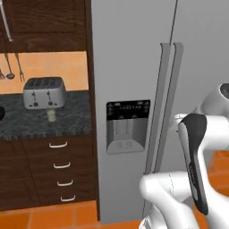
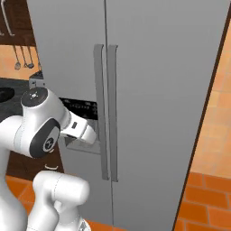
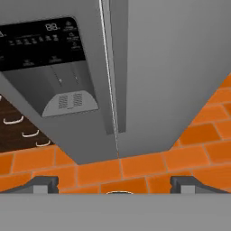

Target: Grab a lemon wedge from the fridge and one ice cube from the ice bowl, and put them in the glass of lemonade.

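Note:
The light-grey fridge (image 1: 134, 58) stands with both doors shut, its long handles (image 1: 165, 107) side by side at the centre seam. In the hand view I look down the fridge (image 3: 171, 67) front past the black dispenser recess (image 3: 49, 58) to the orange floor. My gripper (image 3: 116, 185) is open, the fingertips (image 3: 43, 184) wide apart with nothing between them, a short way off the doors. The glass of lemonade (image 1: 52, 115) stands on the dark counter in front of the toaster. The ice bowl (image 1: 1, 112) shows only as a black rim at the left edge. The lemon wedge and ice cube are hidden.
A silver four-slot toaster (image 1: 44, 92) sits on the dark stone counter (image 1: 27, 123) left of the fridge, above brown drawers (image 1: 60, 165). Utensils (image 1: 9, 67) hang on the wall behind. The orange tile floor (image 2: 203, 198) lies open to the right of the fridge.

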Available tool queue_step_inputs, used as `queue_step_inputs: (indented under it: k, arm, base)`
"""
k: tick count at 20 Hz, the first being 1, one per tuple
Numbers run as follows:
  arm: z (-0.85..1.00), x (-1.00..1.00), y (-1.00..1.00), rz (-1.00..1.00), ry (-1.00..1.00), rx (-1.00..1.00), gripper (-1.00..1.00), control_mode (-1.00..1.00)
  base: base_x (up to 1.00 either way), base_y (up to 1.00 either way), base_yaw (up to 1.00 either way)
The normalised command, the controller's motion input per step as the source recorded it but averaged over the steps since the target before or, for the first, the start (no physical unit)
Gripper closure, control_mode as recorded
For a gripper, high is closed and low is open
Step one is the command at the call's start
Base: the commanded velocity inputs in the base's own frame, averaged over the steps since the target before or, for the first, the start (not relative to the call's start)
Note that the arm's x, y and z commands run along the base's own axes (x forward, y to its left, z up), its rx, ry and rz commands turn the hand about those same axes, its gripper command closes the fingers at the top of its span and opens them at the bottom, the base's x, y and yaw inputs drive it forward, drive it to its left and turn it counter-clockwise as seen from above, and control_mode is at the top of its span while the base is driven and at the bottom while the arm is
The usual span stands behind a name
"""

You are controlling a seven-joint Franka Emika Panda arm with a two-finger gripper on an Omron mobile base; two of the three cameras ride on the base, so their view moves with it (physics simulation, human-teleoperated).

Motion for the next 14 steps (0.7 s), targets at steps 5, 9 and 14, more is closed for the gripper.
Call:
queue_step_inputs:
  k: [5,9,14]
  arm:
    - [0.0,0.0,0.0,0.0,0.0,0.0,-1.0,1.0]
    - [0.0,0.0,0.0,0.0,0.0,0.0,-1.0,1.0]
    - [0.0,0.0,0.0,0.0,0.0,0.0,-1.0,1.0]
  base:
    - [-0.29,-0.14,0.14]
    - [-0.48,0.28,0.0]
    - [-0.22,0.13,0.0]
